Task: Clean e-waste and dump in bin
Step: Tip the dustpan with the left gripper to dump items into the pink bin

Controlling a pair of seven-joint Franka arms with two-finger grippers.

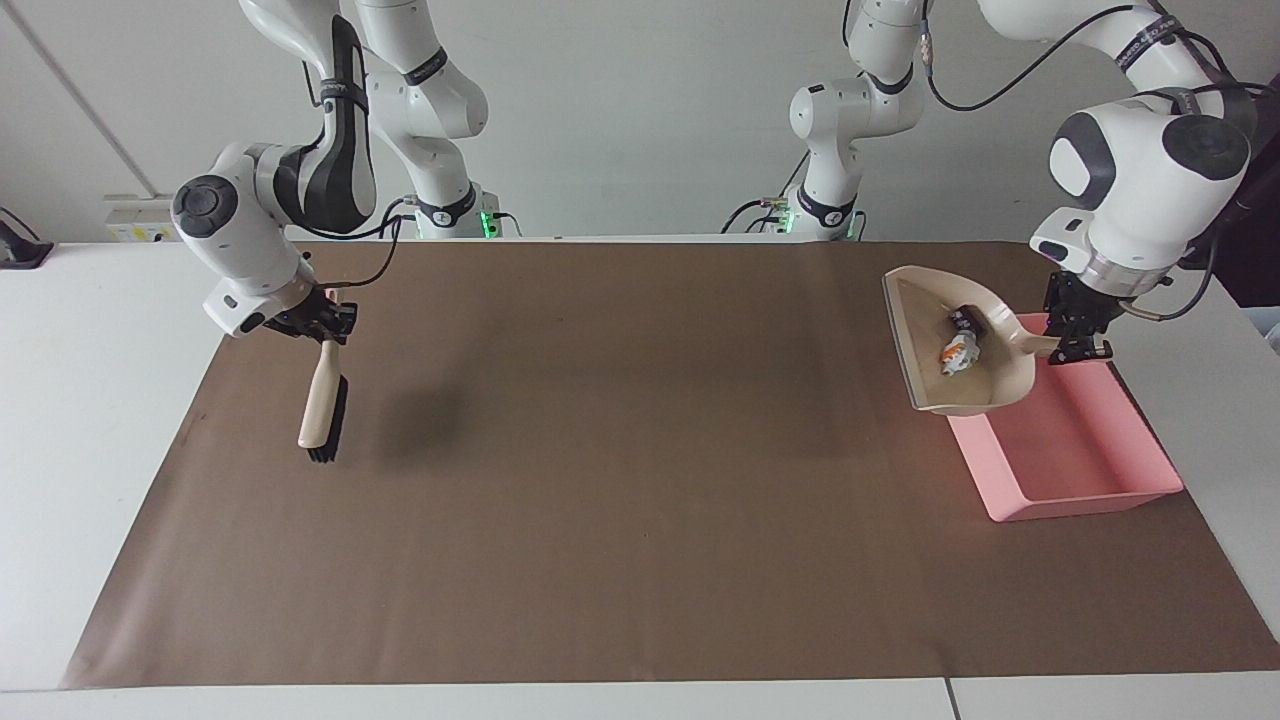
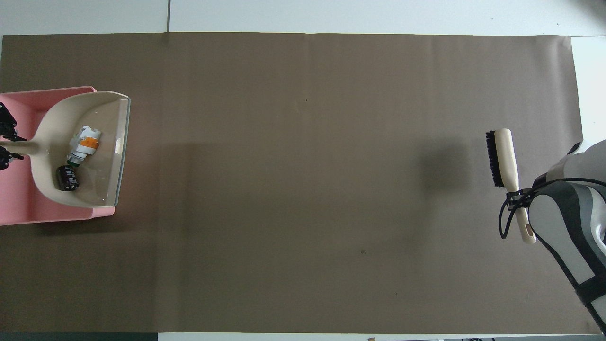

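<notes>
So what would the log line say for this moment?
left tool: holds dustpan over bin | e-waste: in dustpan | right tool: holds brush

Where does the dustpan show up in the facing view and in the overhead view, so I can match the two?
Facing view: the dustpan is raised at the picture's right, over the pink bin, its handle in the left gripper.
Overhead view: the dustpan sits at the picture's left edge, overlapping the pink bin.
Shared landmark: the pink bin, at the left arm's end of the table.
</notes>
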